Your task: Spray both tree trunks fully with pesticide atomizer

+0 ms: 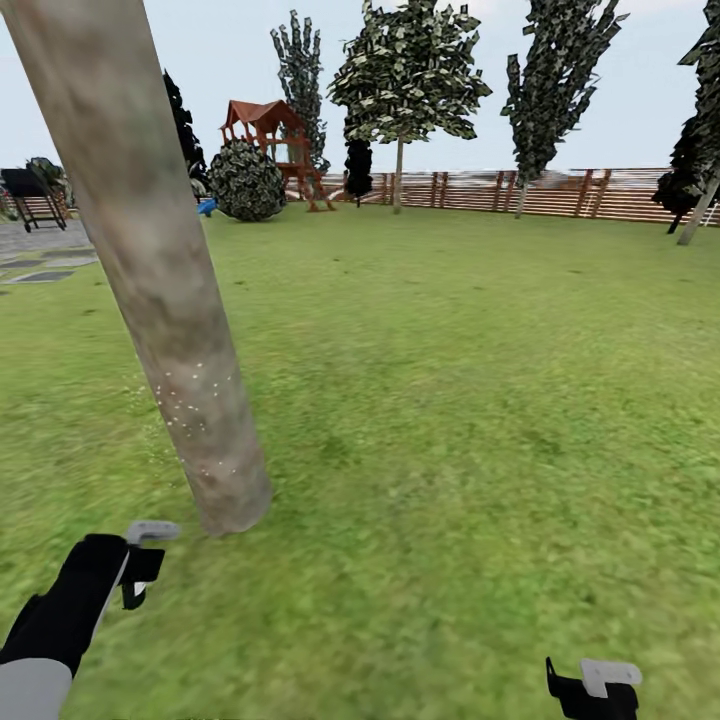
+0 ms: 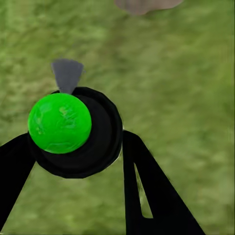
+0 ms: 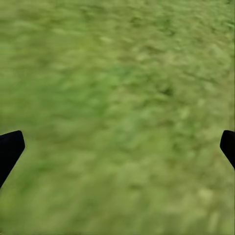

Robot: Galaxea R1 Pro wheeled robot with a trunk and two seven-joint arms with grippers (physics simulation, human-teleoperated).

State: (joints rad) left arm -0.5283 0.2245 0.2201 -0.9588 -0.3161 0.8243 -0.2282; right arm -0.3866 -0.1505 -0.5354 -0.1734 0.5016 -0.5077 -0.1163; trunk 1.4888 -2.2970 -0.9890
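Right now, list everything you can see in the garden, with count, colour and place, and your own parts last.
tree trunk: one, grey-beige mottled, close at the left, leaning in the head view, small white specks on its lower part
pesticide atomizer: one, dark with a bright green spot, held in the left hand
lawn: one, green, all around
wooden fence: one, brown slats, along the far edge
play tower: one, red-brown, far left of centre
round bush: one, dark, beside the play tower
distant trees: several, dark grey-green, by the fence
paving: grey patches, far left
left hand: black, near the trunk's base, closed on the atomizer
right hand: black fingertips spread wide over grass
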